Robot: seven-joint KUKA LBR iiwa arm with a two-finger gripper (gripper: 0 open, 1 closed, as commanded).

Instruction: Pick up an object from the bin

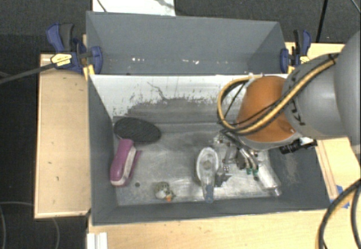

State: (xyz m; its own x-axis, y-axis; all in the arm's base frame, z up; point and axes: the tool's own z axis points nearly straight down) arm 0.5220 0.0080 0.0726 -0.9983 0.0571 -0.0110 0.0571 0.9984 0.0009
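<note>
My gripper is low in the front right part of the bin, under the orange cover. Just left of it, touching or nearly so, lies a clear, glassy oval thing with a bluish stub pointing toward the front wall. Whether anything is in the gripper's grasp is hidden. A small mottled lump rests near the front wall, left of the clear thing.
A pink-purple stapler-like thing and a separate black oval thing lie by the left wall. A pale, clear strip lies on the floor at front right, under the arm. The arm and its cables cover the right side.
</note>
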